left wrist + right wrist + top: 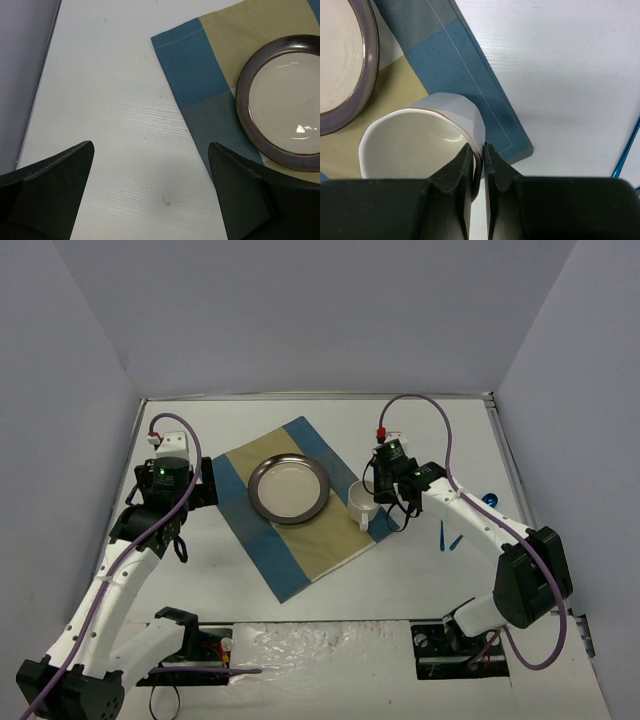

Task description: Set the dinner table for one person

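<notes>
At the mat (330, 540) corner, right gripper (478, 150) clamped on the cup (410, 145); left gripper (151, 146) agape, empty.

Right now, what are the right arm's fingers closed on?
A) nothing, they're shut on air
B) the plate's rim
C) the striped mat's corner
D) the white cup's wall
D: in the right wrist view the right fingers pinch the wall of the white cup, one inside the rim and one outside, clear of the plate. The cup is over the mat.
</notes>
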Robot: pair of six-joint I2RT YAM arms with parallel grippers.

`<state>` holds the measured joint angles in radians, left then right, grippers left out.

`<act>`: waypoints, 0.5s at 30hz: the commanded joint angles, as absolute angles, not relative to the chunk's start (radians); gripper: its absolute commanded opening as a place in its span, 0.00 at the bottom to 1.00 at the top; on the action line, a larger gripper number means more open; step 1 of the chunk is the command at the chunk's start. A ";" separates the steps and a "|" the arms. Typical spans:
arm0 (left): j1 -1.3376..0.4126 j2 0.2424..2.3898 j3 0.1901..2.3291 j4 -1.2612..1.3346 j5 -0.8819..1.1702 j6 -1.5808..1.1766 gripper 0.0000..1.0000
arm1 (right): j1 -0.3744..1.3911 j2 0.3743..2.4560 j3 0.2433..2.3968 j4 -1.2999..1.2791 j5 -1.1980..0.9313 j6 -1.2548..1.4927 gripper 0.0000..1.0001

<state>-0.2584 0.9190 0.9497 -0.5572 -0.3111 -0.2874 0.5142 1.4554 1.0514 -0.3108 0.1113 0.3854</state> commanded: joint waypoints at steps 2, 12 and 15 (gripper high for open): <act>-0.239 0.904 0.960 -0.512 -0.290 -0.278 0.95 | 0.505 1.454 1.043 -0.212 0.110 0.408 0.00; -0.227 0.908 0.955 -0.506 -0.276 -0.283 0.95 | 0.503 1.456 1.016 -0.199 0.106 0.414 0.08; -0.224 0.908 0.954 -0.504 -0.274 -0.285 0.95 | 0.502 1.435 1.016 -0.201 0.115 0.417 0.34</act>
<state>-0.2339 0.9188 0.9445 -0.5551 -0.2771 -0.2882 0.5091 1.4784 1.0073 -0.2624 0.1084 0.3962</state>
